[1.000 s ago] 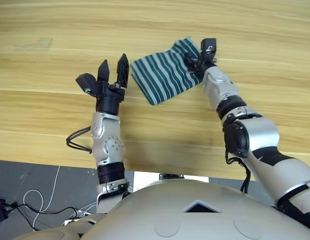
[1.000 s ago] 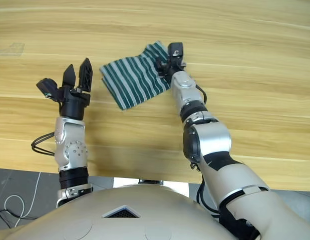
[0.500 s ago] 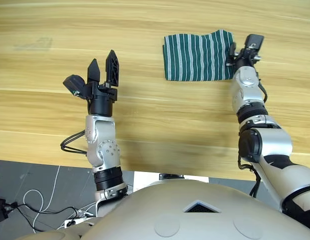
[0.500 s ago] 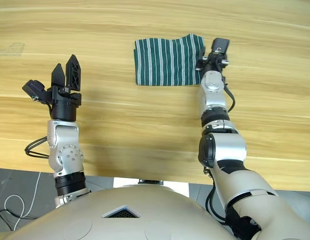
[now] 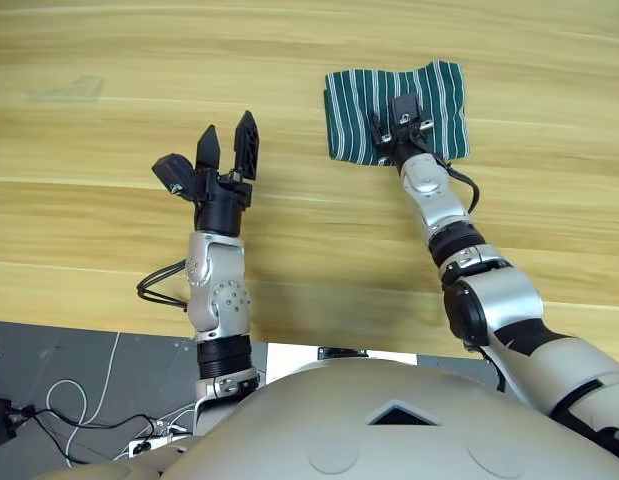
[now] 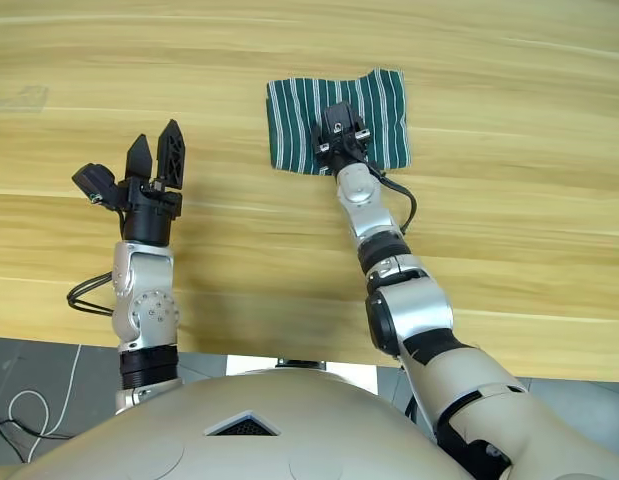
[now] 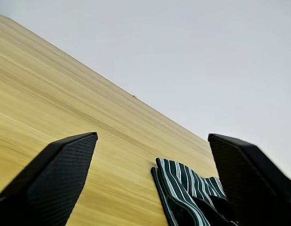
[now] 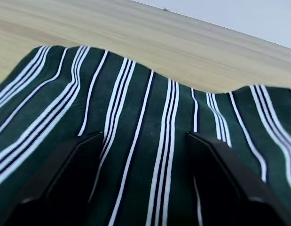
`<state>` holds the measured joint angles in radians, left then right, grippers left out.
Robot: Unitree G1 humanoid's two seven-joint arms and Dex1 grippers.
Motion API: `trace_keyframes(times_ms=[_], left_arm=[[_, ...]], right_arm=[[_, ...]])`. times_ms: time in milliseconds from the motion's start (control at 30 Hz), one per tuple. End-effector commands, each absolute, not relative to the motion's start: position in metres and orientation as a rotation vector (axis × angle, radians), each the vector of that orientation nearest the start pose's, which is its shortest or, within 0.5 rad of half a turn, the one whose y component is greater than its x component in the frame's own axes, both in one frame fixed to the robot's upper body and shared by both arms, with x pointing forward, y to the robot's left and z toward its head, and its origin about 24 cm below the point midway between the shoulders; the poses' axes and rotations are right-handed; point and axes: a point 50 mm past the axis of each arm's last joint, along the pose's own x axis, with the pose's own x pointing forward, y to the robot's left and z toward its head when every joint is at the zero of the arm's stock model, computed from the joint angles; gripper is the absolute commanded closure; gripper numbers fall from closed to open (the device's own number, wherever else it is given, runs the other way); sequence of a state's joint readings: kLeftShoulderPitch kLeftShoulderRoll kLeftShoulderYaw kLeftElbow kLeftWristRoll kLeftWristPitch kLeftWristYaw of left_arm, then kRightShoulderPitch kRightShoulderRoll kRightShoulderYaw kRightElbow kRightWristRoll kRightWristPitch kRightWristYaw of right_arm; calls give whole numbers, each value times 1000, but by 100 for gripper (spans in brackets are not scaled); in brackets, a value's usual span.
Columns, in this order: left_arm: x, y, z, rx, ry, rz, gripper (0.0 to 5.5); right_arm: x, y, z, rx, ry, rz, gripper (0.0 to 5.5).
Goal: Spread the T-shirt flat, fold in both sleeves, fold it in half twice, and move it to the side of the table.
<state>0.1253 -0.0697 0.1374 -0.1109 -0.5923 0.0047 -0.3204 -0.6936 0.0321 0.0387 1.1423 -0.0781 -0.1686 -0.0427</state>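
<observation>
T-shirt (image 5: pixel 351 110), dark green w/ thin white stripes, lies folded into a compact rectangle flat on the wood table (image 5: pixel 89 200), toward 1 o'clock of the head view; its far edge is a bit wavy, and stacked layers show at the left side in the left wrist view. Right pincer (image 5: pixel 399 128) sits over the shirt's near-middle part, fingers (image 8: pixel 65 174) spread apart, released, no cloth pinched btwn them; can't tell if the tips touch the fabric. Left pincer (image 5: pixel 229 130) is off at approx 8 o'clock from the shirt, well apart from it, raised over bare table, fingers parted, holding nothing.
</observation>
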Motion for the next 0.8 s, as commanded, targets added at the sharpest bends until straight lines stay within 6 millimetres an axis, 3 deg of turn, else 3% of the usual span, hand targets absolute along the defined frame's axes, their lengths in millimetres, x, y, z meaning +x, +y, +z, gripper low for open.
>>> trace_keyframes(times_ms=[33,133,267,400,467,567,633,800], left_arm=[[227,158,55,-650,-149,-150,114],[225,163,62,-652,-173,-142,114],[214,176,61,-647,-189,-75,114],[200,191,51,-629,-192,23,114],[194,200,48,-620,-199,68,114],[184,213,45,-613,-207,128,114],[177,221,41,-605,-204,166,114],[166,228,34,-591,-194,213,114]], right_arm=[[341,-109,-18,51,538,22,223],[341,-143,-21,172,610,-196,223],[330,-203,-23,113,615,-551,223],[294,-277,-27,101,603,-994,223],[274,-304,-29,125,607,-1187,223],[252,-326,-28,189,604,-1415,223],[247,-329,-29,254,607,-1499,223],[251,-327,-27,359,599,-1524,223]])
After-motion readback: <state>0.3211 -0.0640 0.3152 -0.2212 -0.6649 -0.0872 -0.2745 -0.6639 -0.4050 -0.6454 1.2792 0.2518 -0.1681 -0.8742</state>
